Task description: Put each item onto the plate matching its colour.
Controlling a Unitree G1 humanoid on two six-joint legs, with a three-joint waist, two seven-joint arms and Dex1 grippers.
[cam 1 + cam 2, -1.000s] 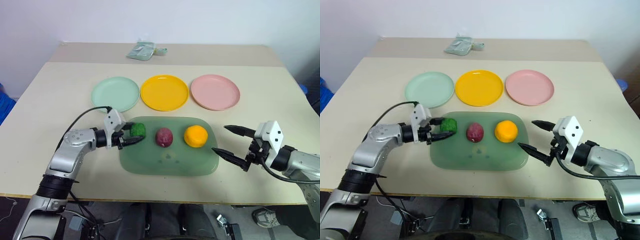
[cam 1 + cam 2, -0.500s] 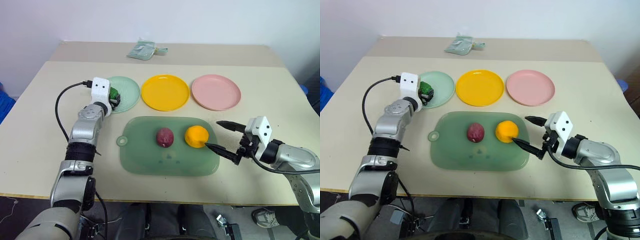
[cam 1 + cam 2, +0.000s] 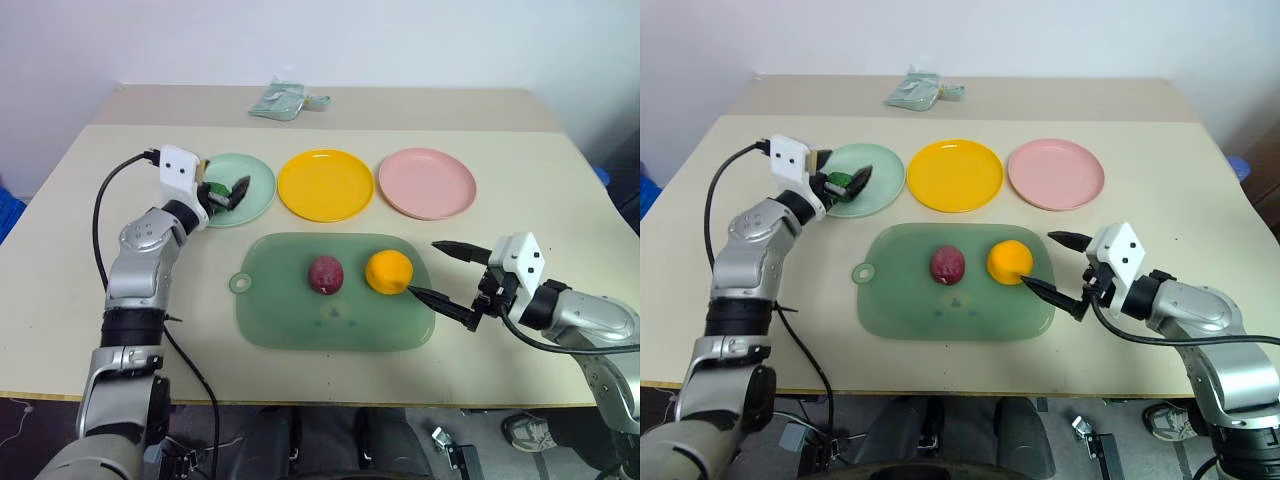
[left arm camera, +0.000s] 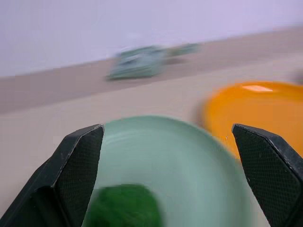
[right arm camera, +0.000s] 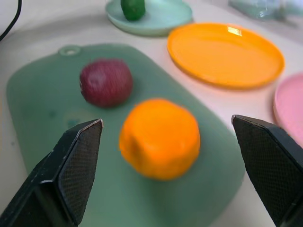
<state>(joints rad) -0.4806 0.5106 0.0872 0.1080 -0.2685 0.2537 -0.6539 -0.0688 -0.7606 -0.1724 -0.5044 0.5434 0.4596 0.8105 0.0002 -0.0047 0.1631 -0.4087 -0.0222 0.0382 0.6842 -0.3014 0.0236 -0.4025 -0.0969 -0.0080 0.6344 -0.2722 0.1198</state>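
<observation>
The left pincer [image 3: 228, 192] hangs over the near-left part of the pale mint green plate [image 3: 258, 176], its two black fingers spread apart with nothing between them. The bumpy dark green ball [image 5: 133, 8] lies on that plate, just beneath and between the spread fingers; in the left wrist view it [image 4: 124, 207] sits low between the two fingertips, resting on the plate's surface [image 4: 180, 161].

The right pincer [image 3: 440, 283] is held low at the right end of the translucent green mat [image 3: 300, 320], and its fingers also stand wide apart and hold nothing. The smooth orange ball [image 3: 389, 271] rests on the mat directly ahead of this pincer; the lower fingertip is very near the ball's side, though I cannot tell whether it touches. Beyond the orange ball from the right pincer, the dark red-purple lump [image 3: 326, 274] lies on the mat, a little apart from the ball.

Past the mat from both pincers sit the other two plates: the yellow plate [image 3: 326, 184] just beside the mint one, and the pink plate [image 3: 427, 183] beside the yellow. A crumpled pale green packet [image 3: 283, 102] lies at the far edge of the table [image 3: 540, 180], well beyond the left pincer.
</observation>
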